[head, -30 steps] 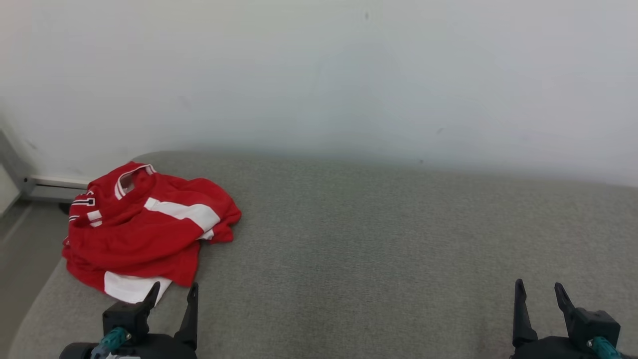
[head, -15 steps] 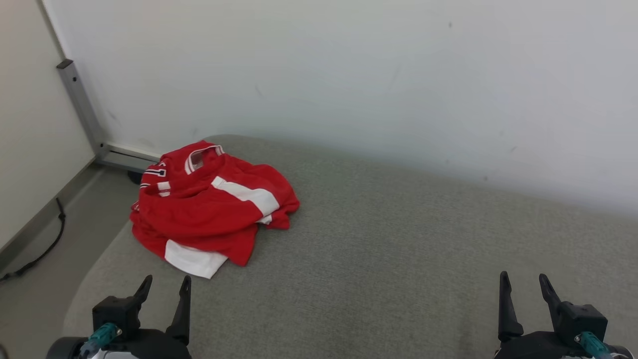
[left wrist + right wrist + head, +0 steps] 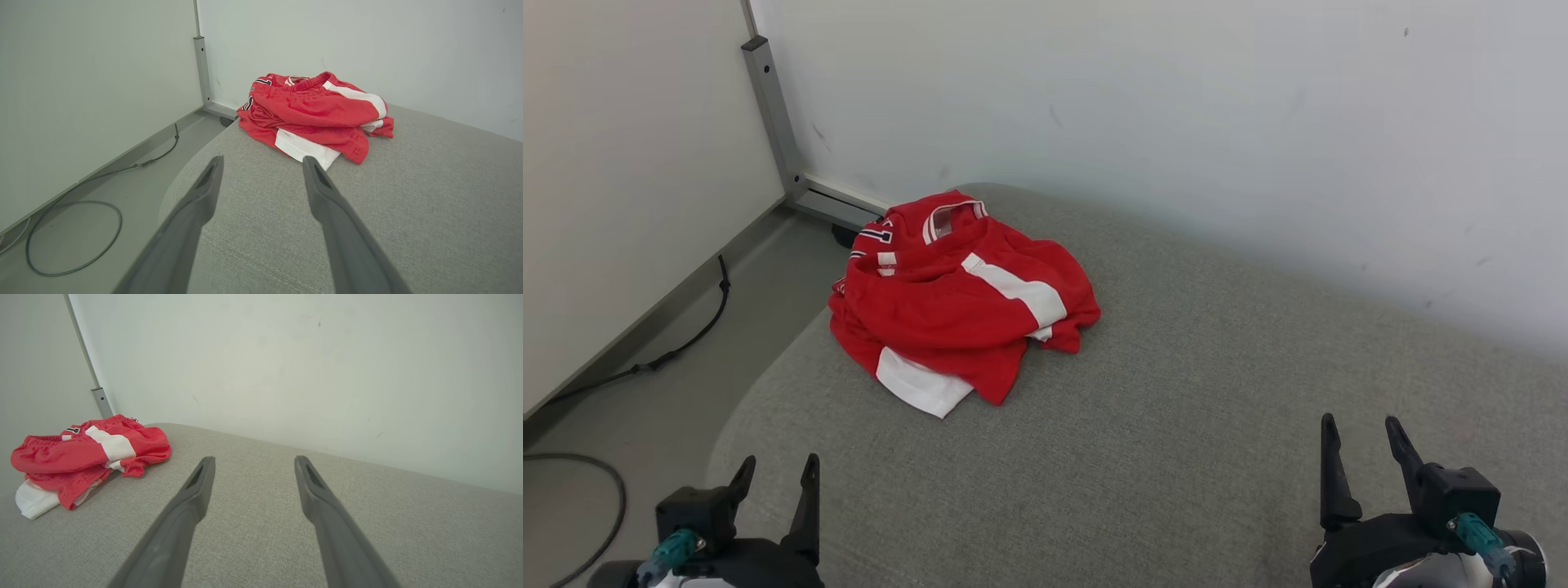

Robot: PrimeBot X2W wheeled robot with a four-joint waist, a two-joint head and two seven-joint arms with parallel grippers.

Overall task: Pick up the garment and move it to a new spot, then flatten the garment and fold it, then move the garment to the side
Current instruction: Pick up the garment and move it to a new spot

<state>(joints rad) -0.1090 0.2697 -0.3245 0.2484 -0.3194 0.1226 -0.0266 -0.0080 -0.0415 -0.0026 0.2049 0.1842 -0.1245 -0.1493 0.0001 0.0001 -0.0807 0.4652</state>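
The garment (image 3: 956, 302) is a red jersey with white stripes, crumpled in a heap at the far left corner of the grey cushioned surface (image 3: 1176, 425). It also lies ahead in the left wrist view (image 3: 318, 114) and at the left in the right wrist view (image 3: 86, 457). My left gripper (image 3: 776, 469) hovers open over the near left edge, short of the garment and holding nothing. At the near right my right gripper (image 3: 1364, 425) stands open and empty, far from the cloth.
A pale wall (image 3: 1176, 122) rises right behind the surface. On the left the floor (image 3: 645, 392) drops away, with a black cable (image 3: 662, 355) and a grey metal post (image 3: 772, 114) in the corner.
The camera has turned left, so the garment has slid toward the picture's centre and the floor, post and cable have come into view. Both grippers stay open.
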